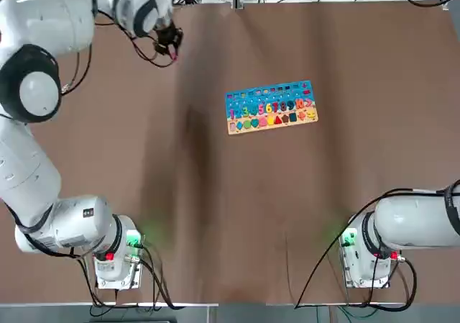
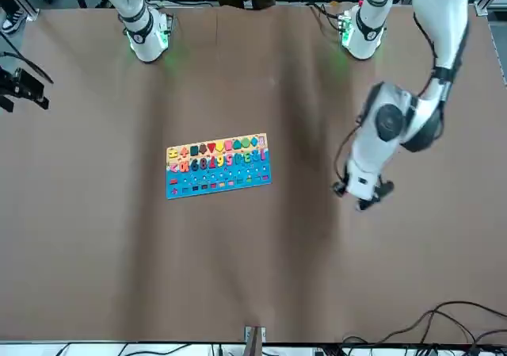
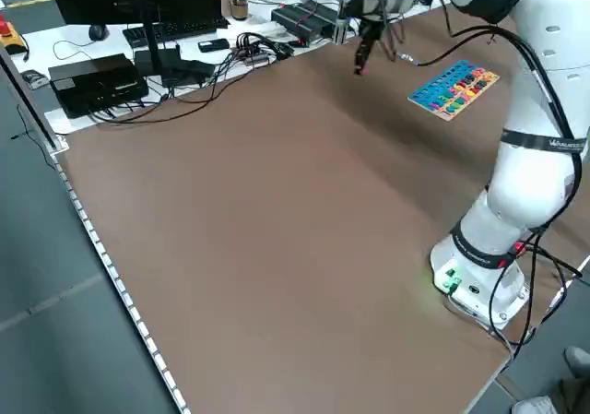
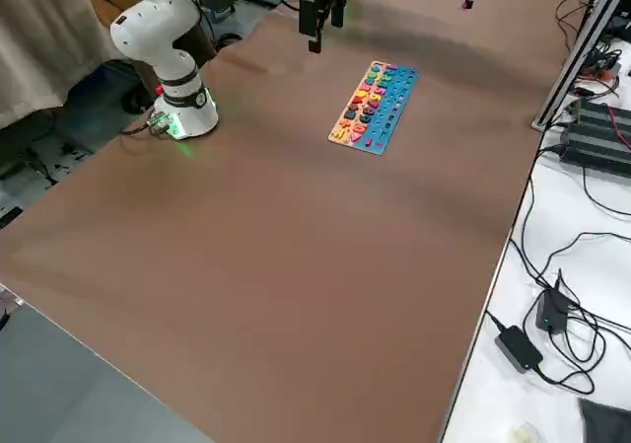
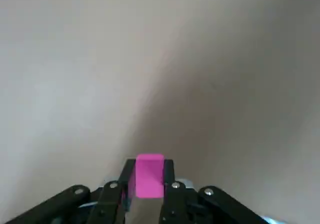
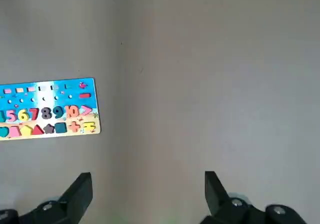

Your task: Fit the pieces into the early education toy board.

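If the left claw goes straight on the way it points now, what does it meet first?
Probably only the bare table. The left claw, shut on a pink piece, points down at brown surface far from the toy board; its height is unclear.

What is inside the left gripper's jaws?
A pink piece is clamped in the left gripper, raised above the table, away from the board. Its lower part is hidden between the fingers.

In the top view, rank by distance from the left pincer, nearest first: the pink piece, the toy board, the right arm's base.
1. pink piece: gripped in the left pincer itself, far left.
2. toy board: table centre, to its right.
3. right arm's base: near edge, opposite corner.
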### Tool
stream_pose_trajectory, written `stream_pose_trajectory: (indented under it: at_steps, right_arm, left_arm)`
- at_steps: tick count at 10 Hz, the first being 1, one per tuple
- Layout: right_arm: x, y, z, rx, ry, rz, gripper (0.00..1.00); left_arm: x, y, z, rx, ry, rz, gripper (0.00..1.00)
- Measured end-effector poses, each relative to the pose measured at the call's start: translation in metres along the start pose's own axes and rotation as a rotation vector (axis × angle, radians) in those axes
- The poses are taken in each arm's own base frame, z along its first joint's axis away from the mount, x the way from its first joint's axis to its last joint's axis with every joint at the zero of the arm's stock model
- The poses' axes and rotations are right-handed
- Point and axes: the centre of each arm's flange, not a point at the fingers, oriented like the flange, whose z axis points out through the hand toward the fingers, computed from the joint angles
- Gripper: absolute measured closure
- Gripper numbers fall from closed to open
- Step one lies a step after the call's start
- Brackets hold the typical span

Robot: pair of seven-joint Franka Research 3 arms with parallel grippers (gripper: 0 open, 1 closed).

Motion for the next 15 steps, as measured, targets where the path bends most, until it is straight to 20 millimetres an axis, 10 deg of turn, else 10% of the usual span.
stream_pose_trajectory:
  at_steps: [9,15]
  right_arm:
    - [0.0,0.014,-0.04,-0.016,0.09,0.025,0.01]
    - [0.025,0.024,-0.012,-0.015,0.057,0.038,0.01]
  left_arm:
    - [-0.221,0.118,0.01,-0.006,-0.053,0.155,0.74]
    - [-0.256,0.123,0.056,0.034,-0.122,0.188,0.74]
